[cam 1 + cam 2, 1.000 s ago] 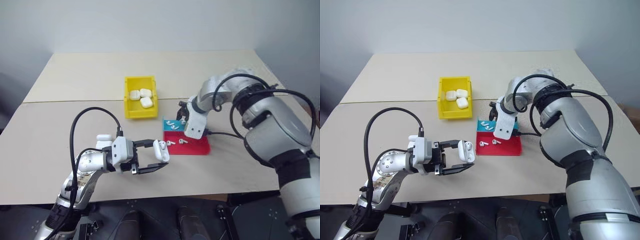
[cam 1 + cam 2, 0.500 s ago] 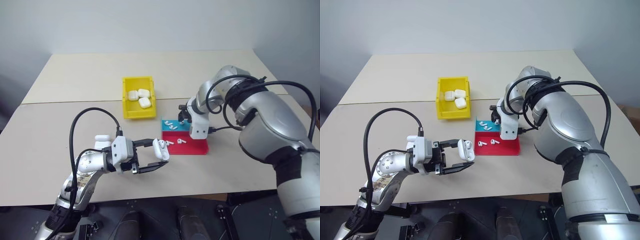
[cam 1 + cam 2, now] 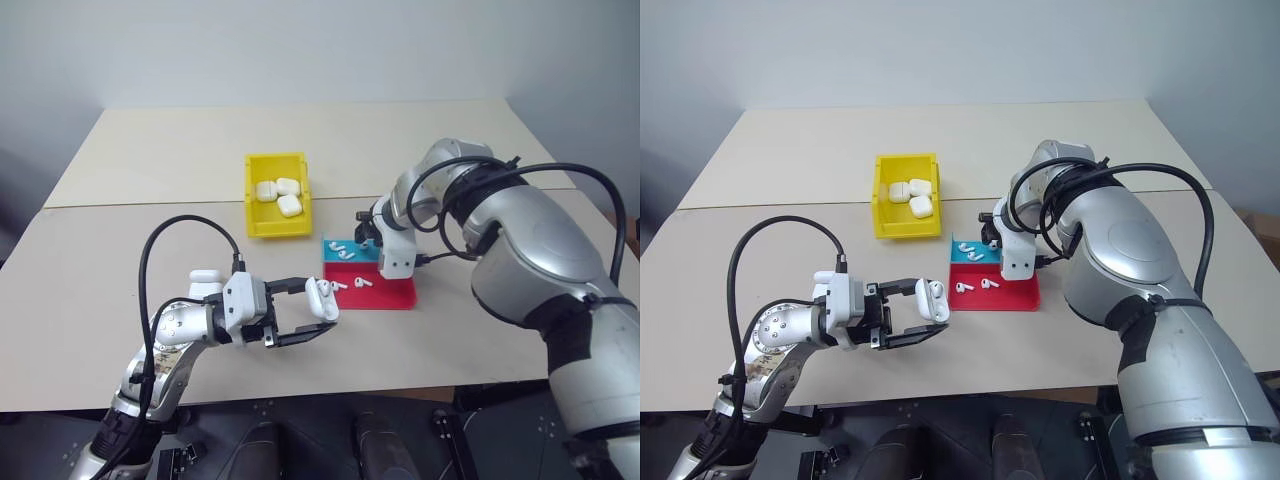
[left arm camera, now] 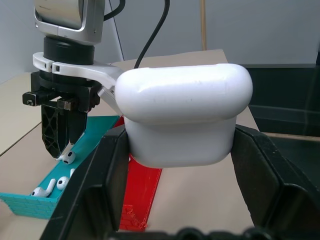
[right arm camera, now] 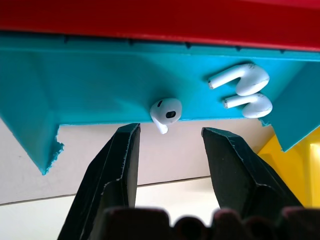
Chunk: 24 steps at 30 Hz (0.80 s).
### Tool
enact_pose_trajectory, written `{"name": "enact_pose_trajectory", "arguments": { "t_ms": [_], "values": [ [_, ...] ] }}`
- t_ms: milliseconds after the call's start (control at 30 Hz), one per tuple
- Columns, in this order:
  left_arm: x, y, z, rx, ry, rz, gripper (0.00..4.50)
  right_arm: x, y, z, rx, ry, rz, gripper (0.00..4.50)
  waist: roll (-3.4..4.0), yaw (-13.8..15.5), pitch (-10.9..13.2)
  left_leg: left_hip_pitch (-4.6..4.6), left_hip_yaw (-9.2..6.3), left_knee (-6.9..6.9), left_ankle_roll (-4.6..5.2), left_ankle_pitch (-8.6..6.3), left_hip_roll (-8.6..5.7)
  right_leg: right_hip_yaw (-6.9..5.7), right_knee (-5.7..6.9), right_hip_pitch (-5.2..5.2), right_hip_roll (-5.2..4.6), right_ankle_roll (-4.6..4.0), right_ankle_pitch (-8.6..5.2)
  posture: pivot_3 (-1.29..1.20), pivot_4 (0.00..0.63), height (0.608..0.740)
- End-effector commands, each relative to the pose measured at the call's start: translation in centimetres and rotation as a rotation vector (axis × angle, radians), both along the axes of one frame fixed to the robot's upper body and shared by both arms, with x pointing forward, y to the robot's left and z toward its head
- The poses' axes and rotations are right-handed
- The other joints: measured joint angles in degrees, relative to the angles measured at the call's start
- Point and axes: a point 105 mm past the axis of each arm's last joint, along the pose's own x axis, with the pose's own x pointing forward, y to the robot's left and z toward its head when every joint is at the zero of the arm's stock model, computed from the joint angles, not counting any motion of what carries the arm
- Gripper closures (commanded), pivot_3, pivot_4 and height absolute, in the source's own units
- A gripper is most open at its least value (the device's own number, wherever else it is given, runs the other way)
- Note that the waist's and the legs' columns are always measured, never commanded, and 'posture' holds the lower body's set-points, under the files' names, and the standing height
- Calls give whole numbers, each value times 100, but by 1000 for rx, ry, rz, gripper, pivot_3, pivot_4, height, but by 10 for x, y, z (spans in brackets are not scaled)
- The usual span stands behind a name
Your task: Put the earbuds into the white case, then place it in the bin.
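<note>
bin (image 3: 279, 192) mid-bench (image 3: 150, 170), cases (image 3: 279, 194) in it | tray (image 3: 370, 277) right of bin, nearer me, earbuds (image 3: 342, 251) in it | my left pincer (image 3: 322, 315) left of tray | spare case (image 3: 206, 276) behind my left arm

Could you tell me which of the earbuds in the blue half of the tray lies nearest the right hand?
The single earbud just ahead of the right hand; the other two lie together farther off.

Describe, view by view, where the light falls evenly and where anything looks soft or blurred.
Eye views: even, soft light on the table, faint shadows. Left wrist view: the white case looms large and smooth; the left gripper fingers look soft. Right wrist view: the right gripper fingers blur, the earbud stays crisp.
</note>
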Motion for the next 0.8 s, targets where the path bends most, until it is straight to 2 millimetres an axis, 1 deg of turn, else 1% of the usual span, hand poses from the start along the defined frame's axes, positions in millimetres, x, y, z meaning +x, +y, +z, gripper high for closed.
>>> {"name": "enact_pose_trajectory", "arguments": {
  "t_ms": [33,600,800],
  "values": [
    [-4,-1,9,-14,-44,-10,1741,2,4,3,11,-23,14,2107,0,1,0,1,0,0,0,0,0,0,0,0,0,0,0,0,150,740],
    [-6,-1,9,-12,-44,-6,1741,4,-1,-8,-5,-28,12,2107,0,3,0,3,-1,-1,0,0,0,0,1,2,1,-1,-1,0,150,740],
    [-5,-1,9,-12,-43,-5,1741,5,-2,-8,-10,-31,2,2107,0,2,0,4,-2,-1,0,0,1,0,1,3,1,-1,-2,0,150,740]
  ]
}}
